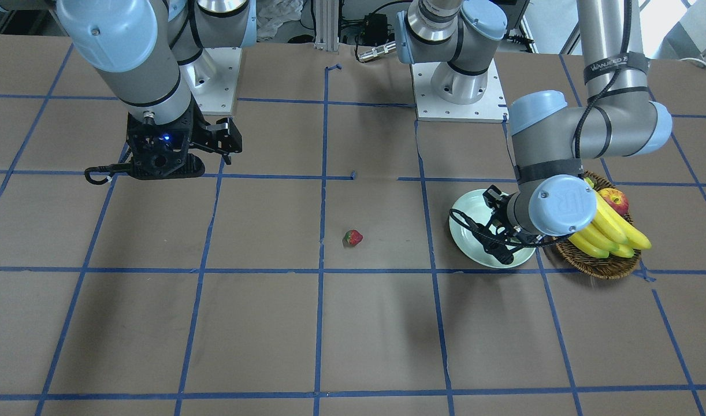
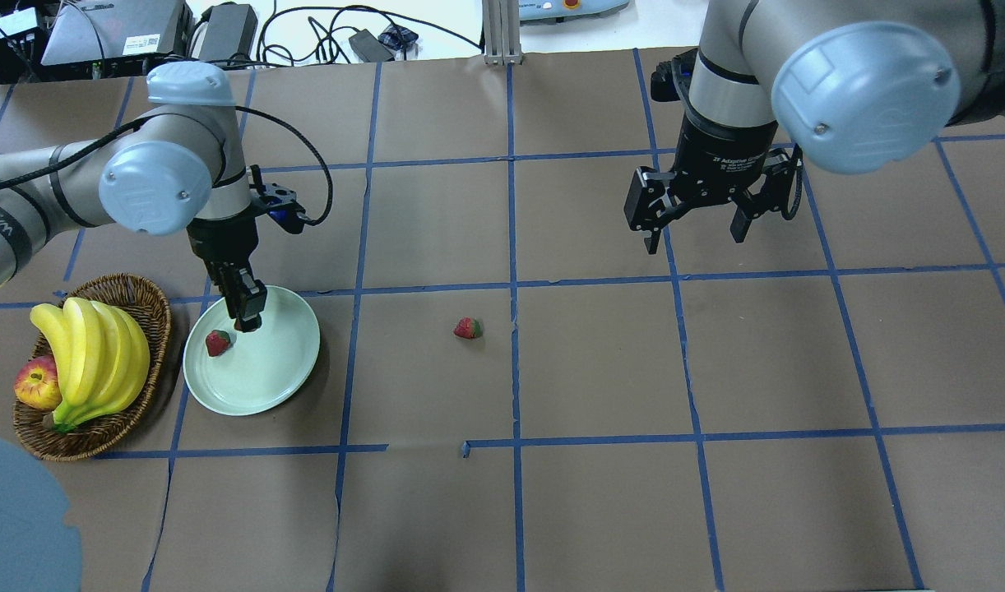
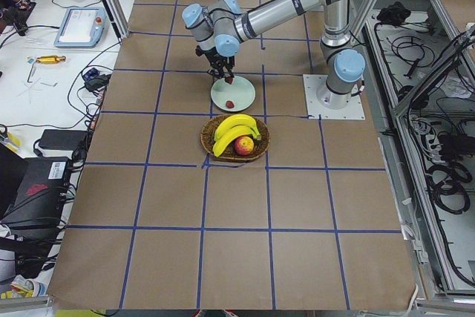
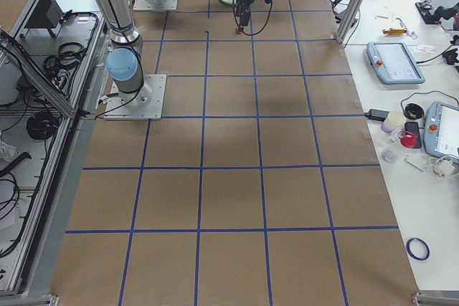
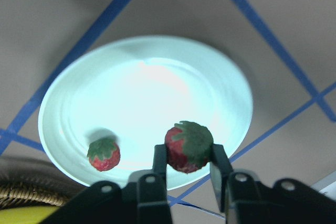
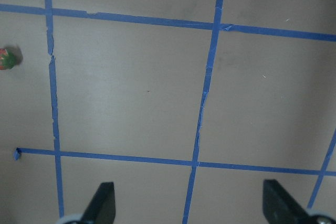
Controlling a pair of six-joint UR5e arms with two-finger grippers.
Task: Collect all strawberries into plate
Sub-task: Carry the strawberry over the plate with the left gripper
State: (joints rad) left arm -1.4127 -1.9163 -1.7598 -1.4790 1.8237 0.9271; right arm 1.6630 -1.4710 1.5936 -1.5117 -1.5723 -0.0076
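Left gripper (image 2: 247, 319): positioned over the plate (image 2: 264, 386), above its inner surface. Its fingers are pinched on one strawberry (image 5: 188, 147); this fruit is clear of the plate.

Second strawberry (image 2: 218, 342): lies on the plate, just beside the left gripper, toward the basket (image 2: 141, 296).

Third strawberry (image 2: 467, 328): lies on the table (image 2: 601, 370), well apart from the plate, on the side away from the basket.

Right gripper (image 2: 696, 238): far from the plate, beyond the third strawberry, fingers spread and holding nothing.

The basket, containing bananas (image 2: 91, 353) and an apple (image 2: 35, 385), sits just beside the plate.
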